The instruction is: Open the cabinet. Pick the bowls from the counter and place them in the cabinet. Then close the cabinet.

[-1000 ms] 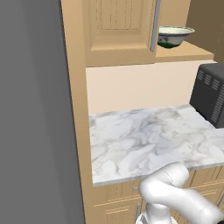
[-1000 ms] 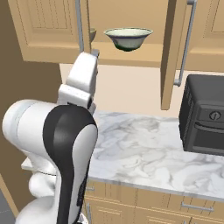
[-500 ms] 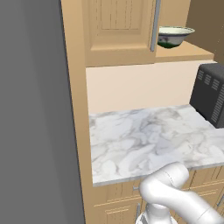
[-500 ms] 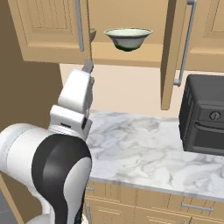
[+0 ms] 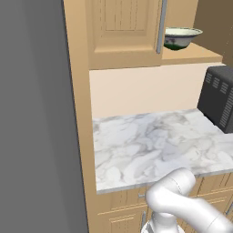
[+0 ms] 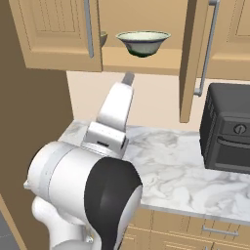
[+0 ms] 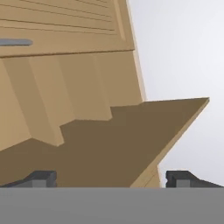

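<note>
A simulated kitchen in pale wood stood around a white marble bench veined with grey, bare of crockery where it showed. A black oven-like appliance sat on the bench at its right end.

Above, the cabinet hung with its right panelled door swung out and the left one shut, their long grey bar handles standing vertical. On its wooden floor rested the pale cream bowl, upright, greenish underneath. Just left of it, half hidden behind the left door's edge, a sliver of tan rim peeked out, probably the second bowl, though too little showed to be sure. Both bowls thus appeared to be inside already, so closing the right door was likely what remained.

The claw was spread wide and carried nothing; in the hand view its two dark fingertips stood far apart at the bottom, looking up at the underside of the cabinet and a door panel. In the right base view the forearm pointed up toward the cabinet's lower edge.

As a judgement: the doors were stiff, light panels turning on hinges; a push on the outer face, or a pinch on the slim bar handle, would swing them. The bowls were hard, glazed, breakable, and well back from the door's path.
</note>
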Motion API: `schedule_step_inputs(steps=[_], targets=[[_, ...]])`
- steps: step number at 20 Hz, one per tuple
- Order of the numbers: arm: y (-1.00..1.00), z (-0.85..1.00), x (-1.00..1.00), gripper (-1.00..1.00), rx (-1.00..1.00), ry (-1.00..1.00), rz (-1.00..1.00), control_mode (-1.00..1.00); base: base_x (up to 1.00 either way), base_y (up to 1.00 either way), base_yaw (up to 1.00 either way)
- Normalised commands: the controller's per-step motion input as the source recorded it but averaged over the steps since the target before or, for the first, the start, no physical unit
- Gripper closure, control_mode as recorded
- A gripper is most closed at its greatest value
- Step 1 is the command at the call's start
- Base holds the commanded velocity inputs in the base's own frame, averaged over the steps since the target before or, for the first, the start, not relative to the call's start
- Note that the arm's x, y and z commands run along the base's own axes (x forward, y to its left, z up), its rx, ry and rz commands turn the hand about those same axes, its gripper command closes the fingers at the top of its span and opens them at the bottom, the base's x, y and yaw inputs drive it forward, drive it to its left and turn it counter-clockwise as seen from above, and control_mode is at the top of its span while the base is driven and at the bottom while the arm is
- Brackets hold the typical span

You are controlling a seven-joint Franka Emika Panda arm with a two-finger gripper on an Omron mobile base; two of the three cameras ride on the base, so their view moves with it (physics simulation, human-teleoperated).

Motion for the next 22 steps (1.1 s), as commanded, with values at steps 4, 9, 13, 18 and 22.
schedule_step_inputs(steps=[4,9,13,18,22], targets=[[-0.61,0.12,-0.49,-1.0,0.0,0.17,-0.03,-1.0,0.0,0.0,0.0],[-0.49,0.06,-0.41,-1.0,0.0,0.28,-0.05,-1.0,0.0,0.0,0.0],[-0.5,0.08,-0.35,-1.0,0.0,0.28,-0.04,-1.0,0.0,0.0,0.0],[-0.56,0.02,-0.34,-1.0,0.0,0.28,-0.02,-1.0,0.0,0.0,0.0],[-0.45,0.0,-0.48,-1.0,0.0,0.23,-0.01,-1.0,0.0,0.0,0.0]])
